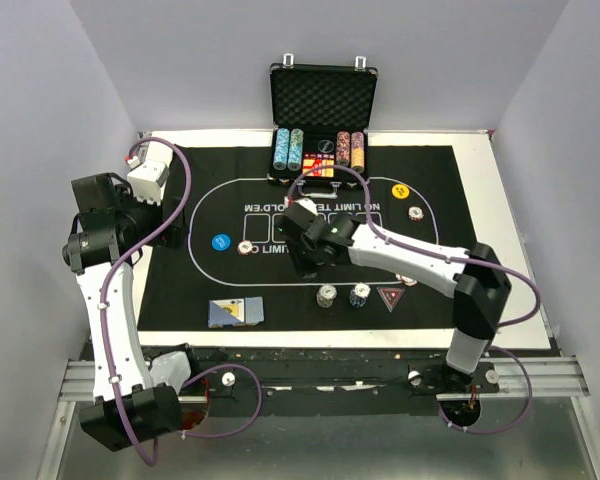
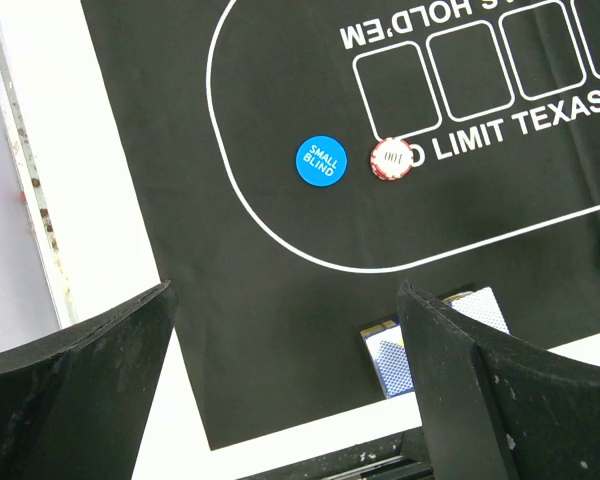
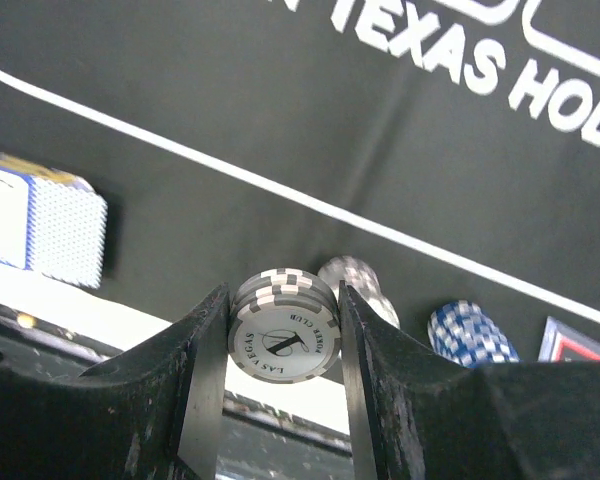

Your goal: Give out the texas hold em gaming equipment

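Grey walls close in a white worktop covered by a black mat. Over about the middle of the mat, the right claw is clamped on a short stack of grey-and-white striped poker chips, pinched by their rims with a printed face toward the wrist camera. Toward the mat's near edge lie a grey chip stack, a blue chip stack and the red triangular marker. The blue-backed cards sit nearer the near-left corner. The left claw, its 2 fingers spread wide on nothing, hangs by the mat's left edge near the blue button. Placing likely falls to the right arm, and the chips must tip flat first.
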Controlling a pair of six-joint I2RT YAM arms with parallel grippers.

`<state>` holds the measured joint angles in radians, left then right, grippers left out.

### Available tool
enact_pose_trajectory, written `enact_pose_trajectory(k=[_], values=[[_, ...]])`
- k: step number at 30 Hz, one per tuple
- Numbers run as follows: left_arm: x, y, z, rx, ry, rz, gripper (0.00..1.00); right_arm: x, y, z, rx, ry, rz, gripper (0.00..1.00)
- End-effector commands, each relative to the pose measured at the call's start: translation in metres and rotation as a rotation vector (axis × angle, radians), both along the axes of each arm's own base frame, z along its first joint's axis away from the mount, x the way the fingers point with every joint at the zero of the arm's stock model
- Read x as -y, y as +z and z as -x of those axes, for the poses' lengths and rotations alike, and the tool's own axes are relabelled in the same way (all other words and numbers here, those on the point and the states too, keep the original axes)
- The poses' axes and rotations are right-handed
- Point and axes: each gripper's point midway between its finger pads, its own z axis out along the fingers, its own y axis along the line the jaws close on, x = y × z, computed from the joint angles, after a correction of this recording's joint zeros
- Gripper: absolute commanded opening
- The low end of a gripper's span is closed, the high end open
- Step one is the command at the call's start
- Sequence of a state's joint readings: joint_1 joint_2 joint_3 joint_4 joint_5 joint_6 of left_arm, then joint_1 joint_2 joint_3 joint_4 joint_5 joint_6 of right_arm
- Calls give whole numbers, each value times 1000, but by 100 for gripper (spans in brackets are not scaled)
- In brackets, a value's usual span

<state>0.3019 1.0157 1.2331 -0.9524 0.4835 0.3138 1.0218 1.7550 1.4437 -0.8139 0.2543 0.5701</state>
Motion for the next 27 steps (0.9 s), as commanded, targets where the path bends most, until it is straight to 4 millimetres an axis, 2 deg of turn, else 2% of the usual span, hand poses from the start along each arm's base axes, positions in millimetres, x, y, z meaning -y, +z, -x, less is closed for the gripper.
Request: enact_pose_trajectory(k=[1, 4, 7, 10, 13, 20, 27], values=[[0, 0, -4, -8, 1, 17, 99, -38, -6, -19, 14, 70, 8, 43], [1, 0, -7, -13, -1, 31, 99, -71, -13, -40, 36, 106, 2, 42], [1, -2, -9, -25, -1, 41, 99, -98, -34, -60, 51, 134, 27, 41], [1, -2, -10, -25, -1, 41, 99, -116, -54, -73, 48, 157, 59, 41], [0, -1, -10, -23, 2, 37, 99, -133, -64, -79, 44, 173, 40, 41], [0, -1, -10, -26, 3, 39, 99, -146, -90, -80, 8, 185, 22, 41], [-1, -3, -9, -27, 7, 34, 99, -154, -96, -82, 4, 194, 12, 42]])
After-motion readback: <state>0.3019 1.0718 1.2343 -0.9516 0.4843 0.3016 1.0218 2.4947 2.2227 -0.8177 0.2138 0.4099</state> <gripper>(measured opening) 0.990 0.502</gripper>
